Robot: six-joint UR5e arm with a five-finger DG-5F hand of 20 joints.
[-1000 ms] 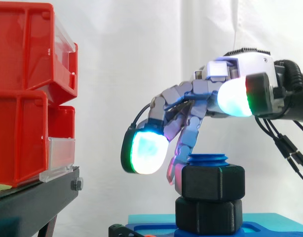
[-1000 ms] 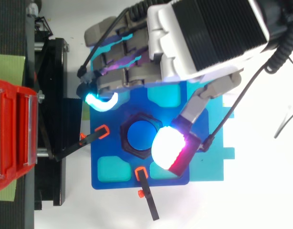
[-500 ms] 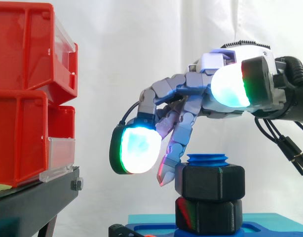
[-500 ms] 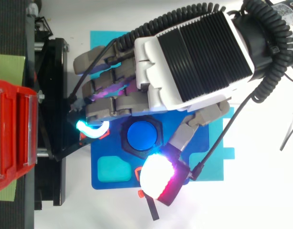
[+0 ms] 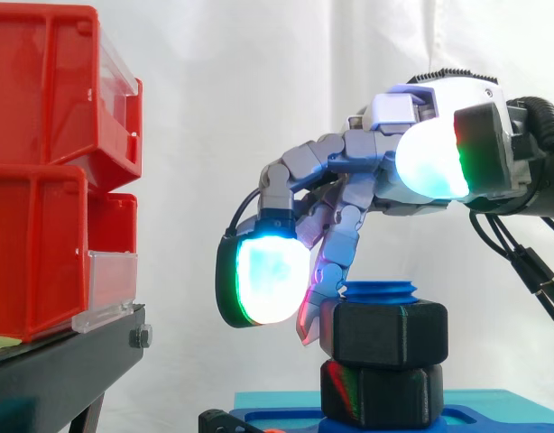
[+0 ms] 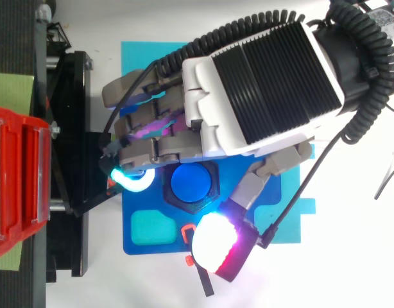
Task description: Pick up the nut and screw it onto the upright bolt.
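The hand (image 6: 261, 90) is hovering over the nut (image 5: 385, 332) on the bolt (image 5: 379, 290), mid-plate (image 6: 134, 247), with its fingers and thumb spread and gripping nothing. The hand appears to be getting into position for the screwing-down step. The next move is calling for a firm clamp round the nut.

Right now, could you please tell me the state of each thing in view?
hand: open, straddling the nut, holding nothing
nut: threaded on the bolt, atop the lower hex piece
bolt: upright, blue top above the nut
lower hex piece: seated on the blue base
red bins: stacked on the stand
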